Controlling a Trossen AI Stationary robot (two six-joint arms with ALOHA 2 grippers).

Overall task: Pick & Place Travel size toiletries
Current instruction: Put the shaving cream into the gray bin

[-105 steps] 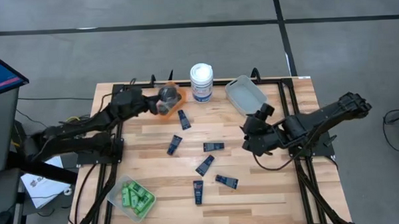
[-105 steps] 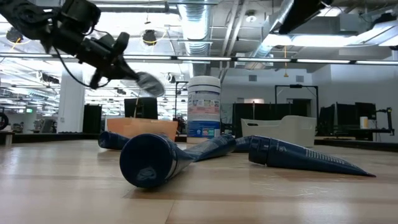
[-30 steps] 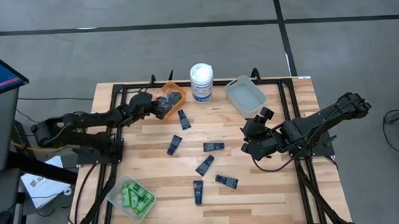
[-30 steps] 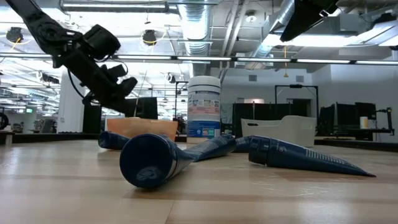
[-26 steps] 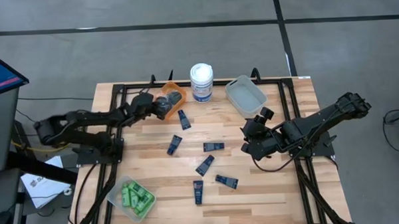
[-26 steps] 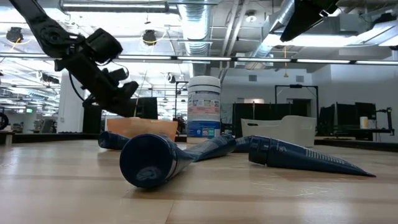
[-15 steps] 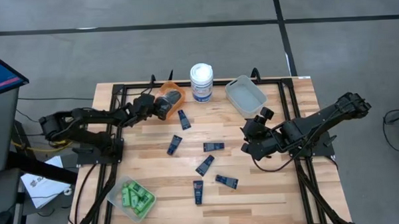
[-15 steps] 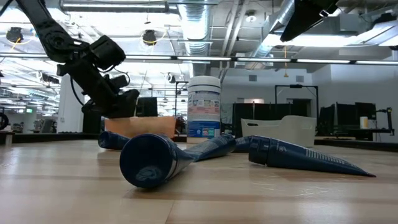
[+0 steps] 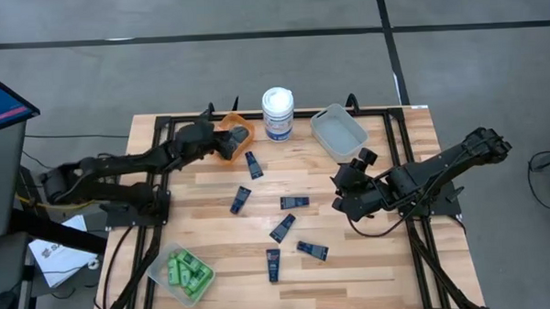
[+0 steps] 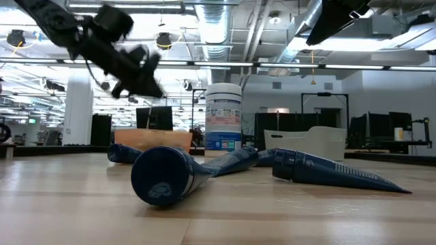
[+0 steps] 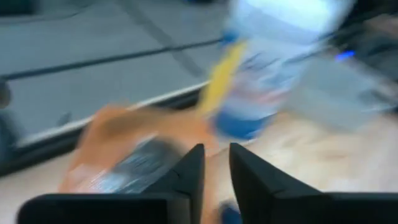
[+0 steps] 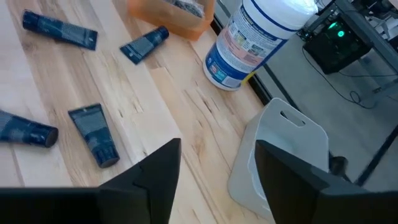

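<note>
Presently catalogued, toiletries first. Six navy tubes [image 9: 294, 201] lay loose on the middle of the wooden surface [image 9: 203, 189], spread from 12 o'clock down to 6 o'clock of its centre, none touching another. One dark grey pot [image 9: 239, 134] sat inside the orange bin [image 9: 227, 147] at about 11 o'clock. A batch of green bottles [image 9: 187, 271] lay heaped in the clear bin [image 9: 161, 260] at 7 o'clock. The grey bin [image 9: 337, 130] at 1 o'clock looked unfilled. A white tub [image 9: 277, 112] stood between the orange and grey bins at 12 o'clock.

Left pincer [image 9: 212, 136]: above the 9 o'clock edge of the orange bin, raised off it in the low view, fingers [image 11: 189, 177] a narrow gap apart and carrying nothing visible. Right pincer [image 9: 341, 191]: at 3 o'clock of the tube group, well apart from the nearest tube, its fingers spread wide and bare.

Risks, as judged. The tubes lay flat, so a pincer descending slightly off their narrow axis could skid one sideways rather than lift it. The orange bin appeared light; a low pass by the left arm might nudge it against the white tub. Both arms reaching toward the centre together could crowd each other.
</note>
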